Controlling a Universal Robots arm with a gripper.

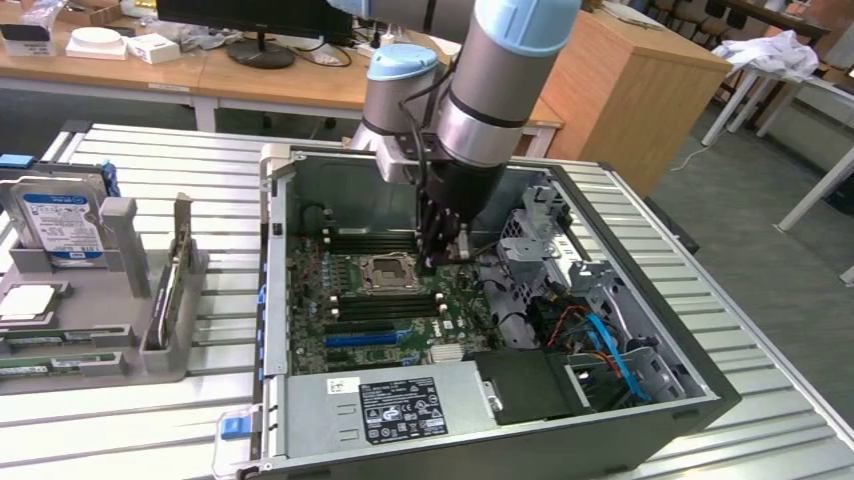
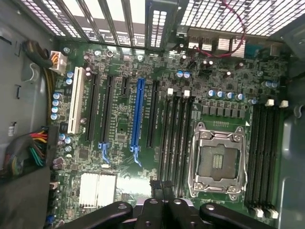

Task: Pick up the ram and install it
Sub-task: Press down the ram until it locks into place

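Slatted metal forms the table (image 1: 120, 420) nearest the exterior camera, carrying an open computer case (image 1: 694, 400) with its power supply (image 1: 387, 405) at the near edge. Beyond that lies the motherboard (image 1: 340, 300), its empty CPU socket (image 1: 390, 268) flanked by memory slots (image 2: 174, 138). Above the slots beside the socket hangs the hand (image 1: 438, 262), closed on nothing; the wrist view shows only the empty fingers above the board. Farther off, on the exterior view's left, a rack (image 1: 134, 300) holds a hard drive (image 1: 60, 230). Behind stand wooden desks (image 1: 174, 70)
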